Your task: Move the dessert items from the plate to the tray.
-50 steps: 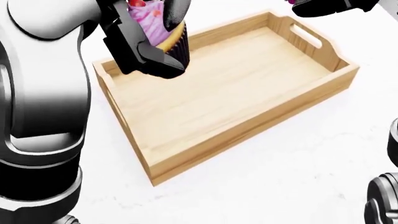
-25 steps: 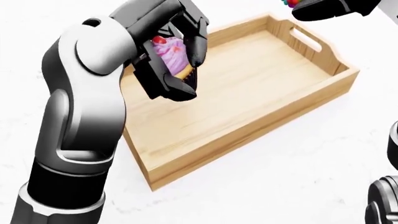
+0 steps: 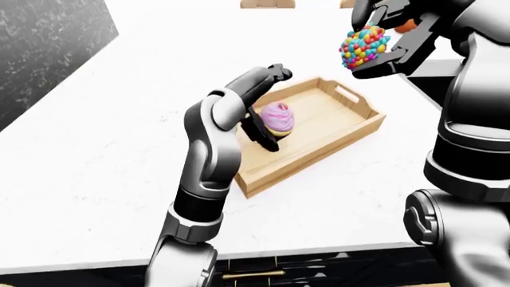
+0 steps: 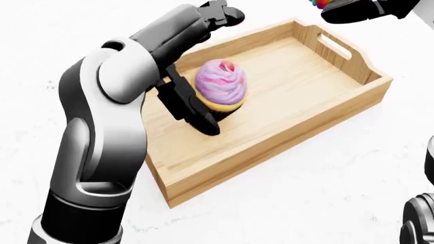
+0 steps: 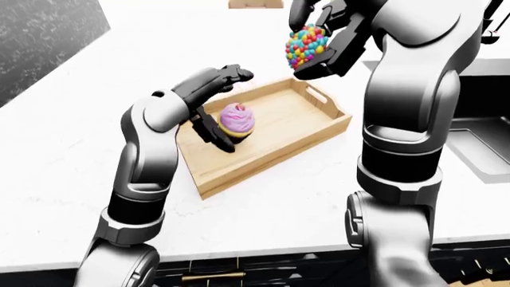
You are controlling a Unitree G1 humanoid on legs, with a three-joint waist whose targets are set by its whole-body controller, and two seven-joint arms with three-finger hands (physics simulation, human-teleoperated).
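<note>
Cupcake (image 4: 220,85) sits in tray (image 4: 339,94); my left hand (image 4: 197,76) open beside it. Right hand (image 3: 390,36) grips candy-covered dessert (image 3: 363,46).

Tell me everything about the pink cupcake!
The cupcake has a tall swirl of pink and purple frosting with a small red bit on top, a golden cake rim and a dark wrapper. It stands upright inside the wooden tray, toward its left end in the head view. The left robot hand is open around it: one dark finger lies against its left side, the others spread above.
</note>
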